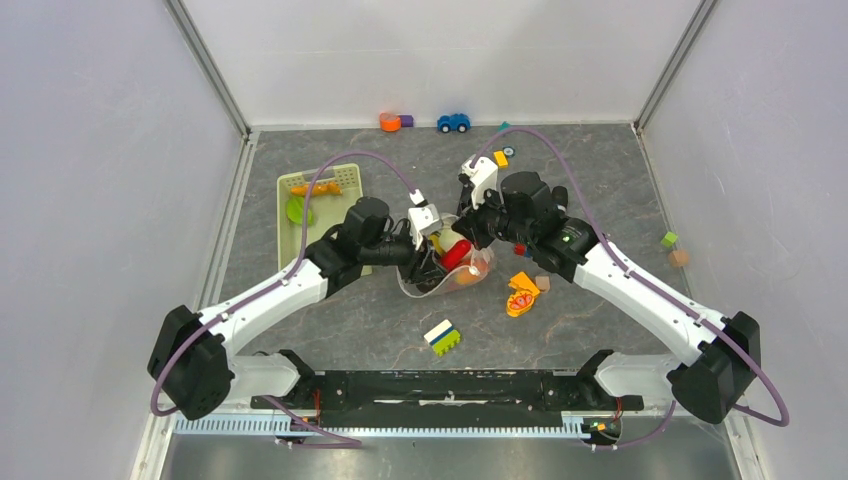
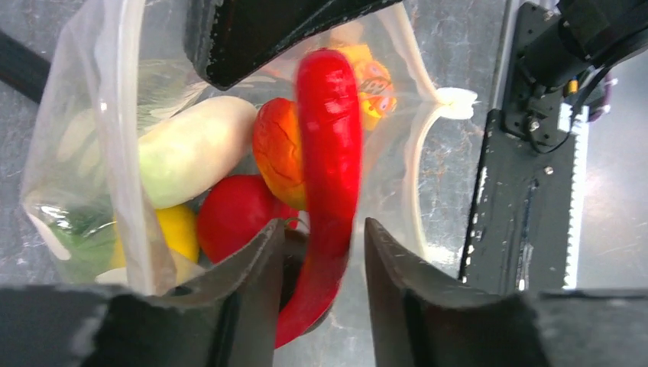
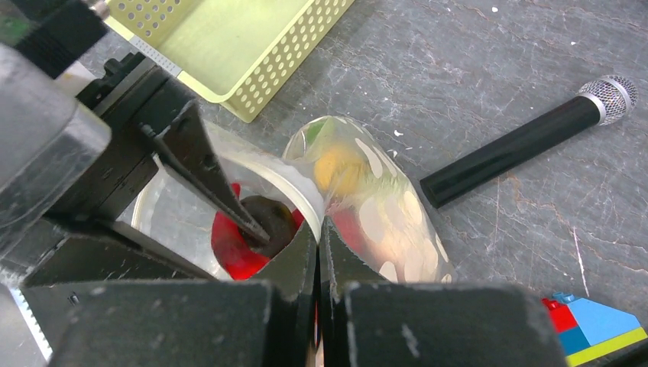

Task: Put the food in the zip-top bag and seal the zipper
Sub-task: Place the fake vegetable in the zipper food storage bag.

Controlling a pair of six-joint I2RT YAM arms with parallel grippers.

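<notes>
The clear dotted zip-top bag [image 1: 478, 272] lies mid-table with its mouth held open. My right gripper [image 3: 319, 223] is shut on the mouth's rim by the whitish zipper [image 3: 304, 191]. At the mouth, my left gripper [image 2: 325, 224] is open. A red chili [image 2: 330, 153] hangs between its fingers, resting on the left one and clear of the right. Inside the bag lie a white piece [image 2: 195, 149], an orange piece [image 2: 277, 149], a red ball [image 2: 237, 210], a yellow piece [image 2: 179, 229] and a dark piece [image 3: 267, 218].
A pale green basket [image 1: 283, 215] to the left holds a carrot [image 1: 316, 188] and a green piece [image 1: 297, 210]. A black microphone [image 3: 527, 141] lies beside the bag. An orange-red lumpy toy [image 1: 522, 294], a block [image 1: 443, 337] and a blue car [image 1: 453, 122] lie around.
</notes>
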